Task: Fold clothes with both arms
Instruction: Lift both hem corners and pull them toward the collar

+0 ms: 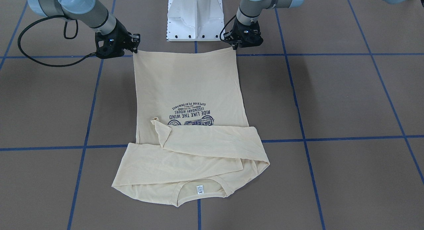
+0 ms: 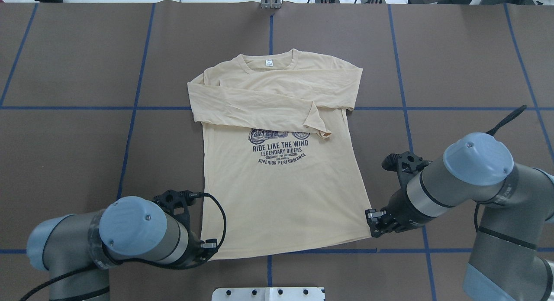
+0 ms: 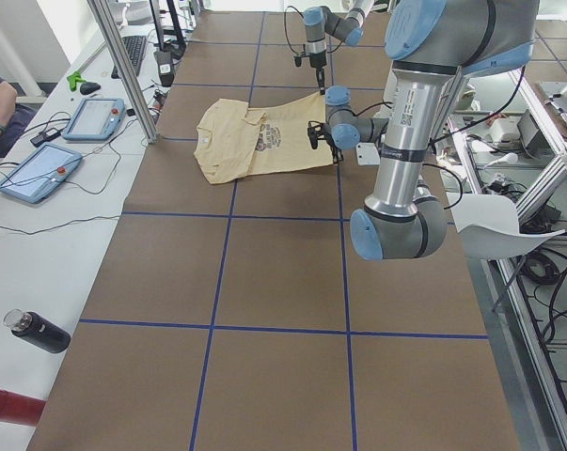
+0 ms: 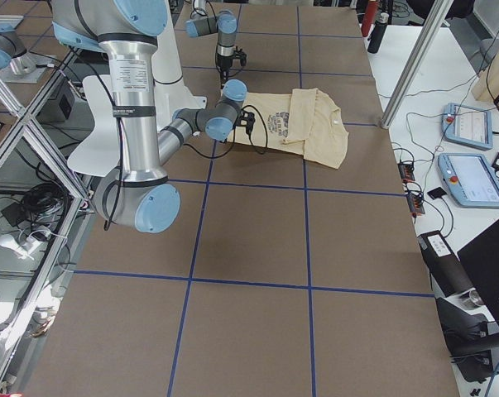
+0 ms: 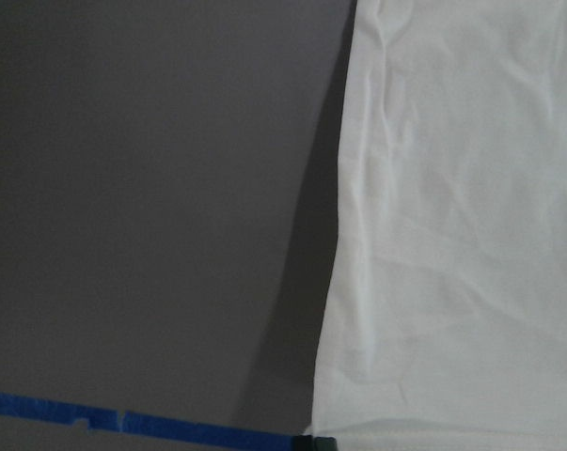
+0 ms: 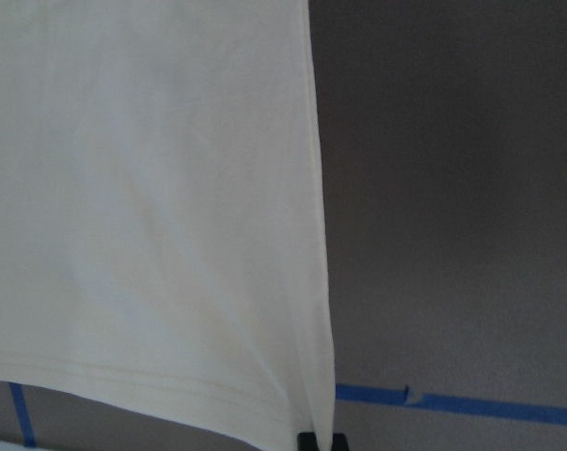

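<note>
Long-sleeved T-shirt (image 2: 281, 197) flat mid brown surface (image 2: 86, 162), print up, sleeves crossed over chest. Left gripper (image 2: 210, 245), right gripper (image 2: 373, 223): jaws clenched on hem corners. Risks: thin corner slipping from pinch; uneven lift skewing fold; sleeves sliding loose. Blue tape grid (image 2: 136, 106); tablets (image 3: 95, 117), dark bottle (image 3: 37, 332) alongside.

Cream T-shirt (image 2: 281, 197) lies print-up (sleeves folded across chest).

Overhead & front cams face each other, side cams far off at surface (image 3: 274, 282) ends, wrist cams close; all share shirt (image 2: 281, 197).
</note>
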You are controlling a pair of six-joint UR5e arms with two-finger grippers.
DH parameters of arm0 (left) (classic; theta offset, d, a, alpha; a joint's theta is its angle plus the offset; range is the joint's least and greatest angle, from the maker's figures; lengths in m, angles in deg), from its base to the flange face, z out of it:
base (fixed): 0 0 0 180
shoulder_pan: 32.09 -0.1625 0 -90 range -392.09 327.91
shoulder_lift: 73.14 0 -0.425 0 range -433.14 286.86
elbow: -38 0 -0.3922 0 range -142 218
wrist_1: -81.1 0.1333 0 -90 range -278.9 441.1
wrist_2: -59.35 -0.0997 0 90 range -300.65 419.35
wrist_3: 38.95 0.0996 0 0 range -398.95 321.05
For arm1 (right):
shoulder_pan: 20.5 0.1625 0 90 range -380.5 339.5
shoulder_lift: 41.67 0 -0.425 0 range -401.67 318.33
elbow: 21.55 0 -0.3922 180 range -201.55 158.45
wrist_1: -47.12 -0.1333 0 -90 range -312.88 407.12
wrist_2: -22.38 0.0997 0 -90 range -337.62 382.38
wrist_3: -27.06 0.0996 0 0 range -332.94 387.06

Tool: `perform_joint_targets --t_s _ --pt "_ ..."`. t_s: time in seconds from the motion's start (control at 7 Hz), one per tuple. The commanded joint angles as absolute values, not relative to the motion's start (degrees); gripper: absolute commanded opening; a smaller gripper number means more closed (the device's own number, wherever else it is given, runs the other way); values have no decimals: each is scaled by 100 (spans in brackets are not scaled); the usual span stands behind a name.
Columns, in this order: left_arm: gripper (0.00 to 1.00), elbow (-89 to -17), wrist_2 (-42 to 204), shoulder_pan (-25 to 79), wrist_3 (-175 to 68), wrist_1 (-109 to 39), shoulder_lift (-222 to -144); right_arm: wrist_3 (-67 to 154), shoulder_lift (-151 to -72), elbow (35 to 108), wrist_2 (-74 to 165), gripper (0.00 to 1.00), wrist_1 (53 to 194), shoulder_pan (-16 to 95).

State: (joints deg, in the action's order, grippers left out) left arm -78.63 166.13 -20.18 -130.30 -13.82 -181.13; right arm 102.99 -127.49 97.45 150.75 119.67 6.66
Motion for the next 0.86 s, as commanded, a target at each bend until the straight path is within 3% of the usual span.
perform_joint_targets --t_s 0.0,0.29,0.71 --pt "0 -8318 16640 -2583 -13027 -850 -18133 10387 -12973 9903 15902 0 11963 657" --pt "0 -8592 16675 -2532 -13001 -653 -18142 10405 -12948 9895 15966 0 11955 613" --pt "0 -8637 16797 -1202 -12354 -653 -18352 10265 -12273 9580 15965 0 11919 1611"
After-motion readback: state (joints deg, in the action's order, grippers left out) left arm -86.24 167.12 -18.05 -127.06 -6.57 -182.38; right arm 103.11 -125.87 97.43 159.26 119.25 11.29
